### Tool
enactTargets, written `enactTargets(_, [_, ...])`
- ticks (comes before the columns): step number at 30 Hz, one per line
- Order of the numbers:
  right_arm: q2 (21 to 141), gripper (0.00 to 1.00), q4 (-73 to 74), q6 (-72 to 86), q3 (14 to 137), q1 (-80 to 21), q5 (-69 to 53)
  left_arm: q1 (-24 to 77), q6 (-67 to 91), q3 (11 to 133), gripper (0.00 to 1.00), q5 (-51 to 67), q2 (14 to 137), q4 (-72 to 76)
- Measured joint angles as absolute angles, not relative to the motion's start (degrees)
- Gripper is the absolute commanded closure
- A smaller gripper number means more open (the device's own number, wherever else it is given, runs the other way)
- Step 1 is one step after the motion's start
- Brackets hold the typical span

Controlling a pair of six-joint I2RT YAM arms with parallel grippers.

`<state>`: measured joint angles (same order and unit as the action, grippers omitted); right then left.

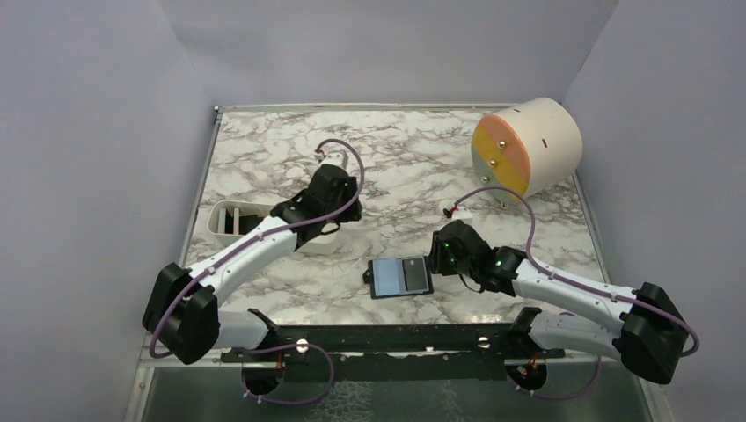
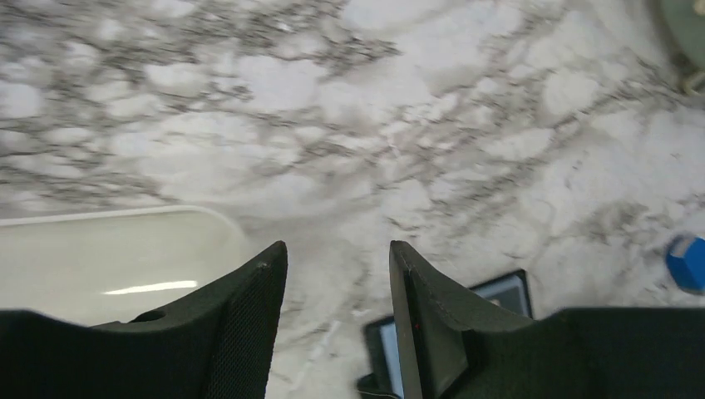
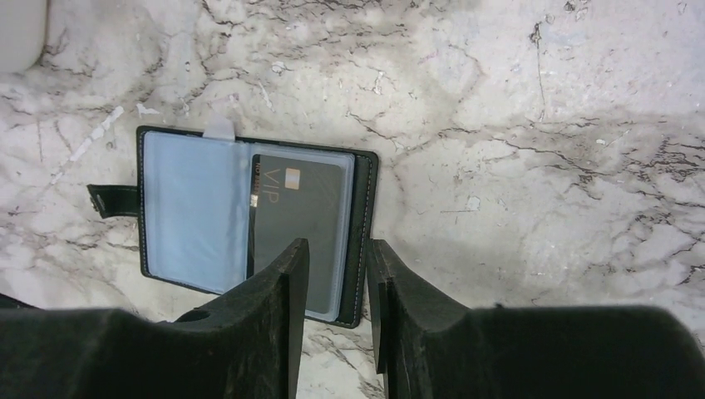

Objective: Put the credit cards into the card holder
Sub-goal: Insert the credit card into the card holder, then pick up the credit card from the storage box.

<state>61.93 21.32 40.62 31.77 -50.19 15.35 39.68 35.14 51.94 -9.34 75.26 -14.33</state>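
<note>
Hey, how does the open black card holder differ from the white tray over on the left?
The card holder is black outside and light blue inside; the white tray is plain white. The card holder lies flat, opened like a book; the white tray is a walled dish with rounded corners. The card holder shows a dark card in its right sleeve; what the white tray holds is unclear. Both rest on the marble table.

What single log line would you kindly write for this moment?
card holder: open | credit card: one inside sleeve | left gripper: open, empty, near white tray | right gripper: open, empty, above card holder
</note>
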Motion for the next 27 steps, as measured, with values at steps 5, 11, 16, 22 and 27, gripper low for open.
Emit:
enactTargets(5, [60.14,0.67,21.28,39.94,31.77,-50.19,15.35,29.32,27.14,52.12,0.49,-12.16,70.39,-20.64])
enactTargets(11, [60.10,0.67,20.86,38.74,31.77,-50.19,15.05,22.50,17.21,52.10,0.49,-17.04,63.81,-22.96])
enactTargets(16, [60.14,0.67,20.21,37.56,31.77,-50.19,14.28,16.49,10.15,51.16,0.49,-20.95,63.11,-23.11])
enactTargets(22, [60.23,0.67,19.66,36.07,31.77,-50.19,13.56,7.70,4.43,50.02,0.49,-22.00,65.52,-23.49])
enactTargets(27, [60.23,0.67,19.64,35.24,31.77,-50.19,13.06,1.76,0.40,50.00,0.48,-21.65,69.10,-23.35])
